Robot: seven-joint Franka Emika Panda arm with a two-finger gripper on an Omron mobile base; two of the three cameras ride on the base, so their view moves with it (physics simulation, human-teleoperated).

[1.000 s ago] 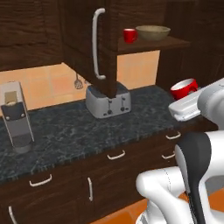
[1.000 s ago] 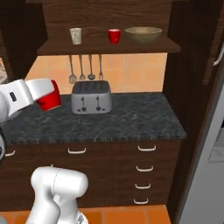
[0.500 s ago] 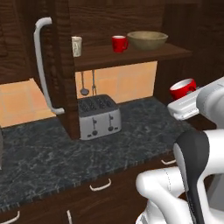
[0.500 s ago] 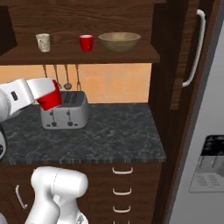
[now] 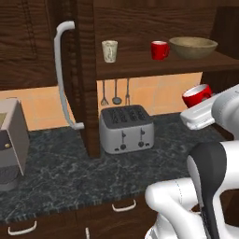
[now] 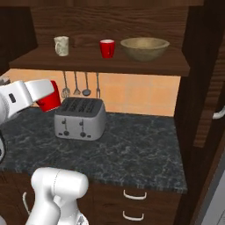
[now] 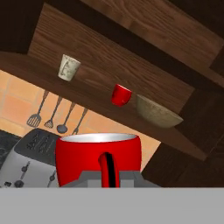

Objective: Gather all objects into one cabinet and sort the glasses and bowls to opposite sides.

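Note:
My gripper (image 5: 198, 106) is shut on a red cup (image 5: 196, 94) with a white inside, held upright above the counter to the right of the toaster. The same held cup (image 6: 49, 97) shows at the left of the right base view and fills the foreground (image 7: 98, 159) of the hand view, with its handle facing the camera. The dark wood cabinet stands open, its door (image 5: 86, 79) carrying a pale curved handle (image 5: 63, 74). On its shelf (image 5: 154, 65) stand a beige tumbler (image 5: 109, 50), a second red cup (image 5: 159, 49) and a wide tan bowl (image 5: 193, 46), left to right.
A silver toaster (image 5: 126, 129) sits on the dark stone counter (image 5: 70, 172) under the shelf, with utensils (image 5: 115, 91) hanging behind it. A grey coffee machine (image 5: 9, 140) stands at the far left. A tall dark cabinet side (image 6: 197, 88) rises at the right.
The base has driven forward, so the whole scene looks larger in both views and the shelf now sits nearer. The red cup stays in my shut gripper.

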